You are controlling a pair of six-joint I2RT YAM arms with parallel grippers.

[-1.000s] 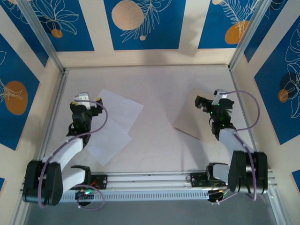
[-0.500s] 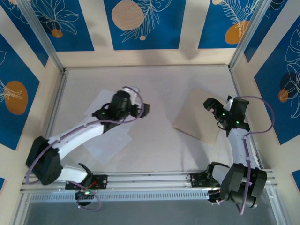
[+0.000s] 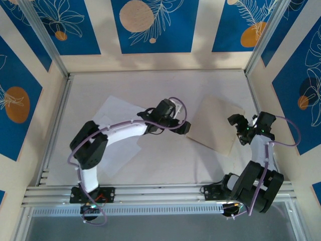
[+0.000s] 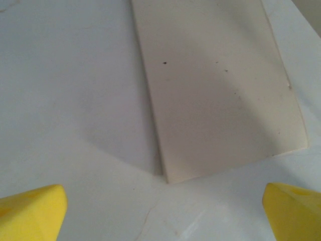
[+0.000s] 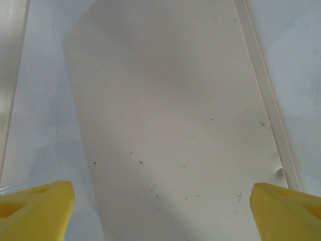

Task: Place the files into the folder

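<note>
Folder (image 3: 215, 123) lies flat and shut on the table (image 3: 165, 83), right of centre, tan face up. From above it looks close to square, so I cannot fix its long axis there. In the right wrist view its length runs straight away from the fingers. Left gripper (image 3: 184, 127) is stretched across the table and sits just off the folder's near-left corner. In the left wrist view that corner points back at the tool, just ahead of the yellow fingertips (image 4: 31, 211) and slightly right of the mid-line between them. Jaws are spread wide with nothing in them. Right gripper (image 3: 235, 122) hangs over the folder's right-hand edge and faces in across the card, also wide open and empty. Neither tool touches the card. Files (image 3: 114, 111) are two white sheets that overlap on the left of the table, partly under the left arm — well apart from the folder and from both grippers. The left arm is the nearer one to them. Judgement: opening the cover comes first, and that turns on the corner lying ahead of the left jaws — an edge-on approach, not from above.
</note>
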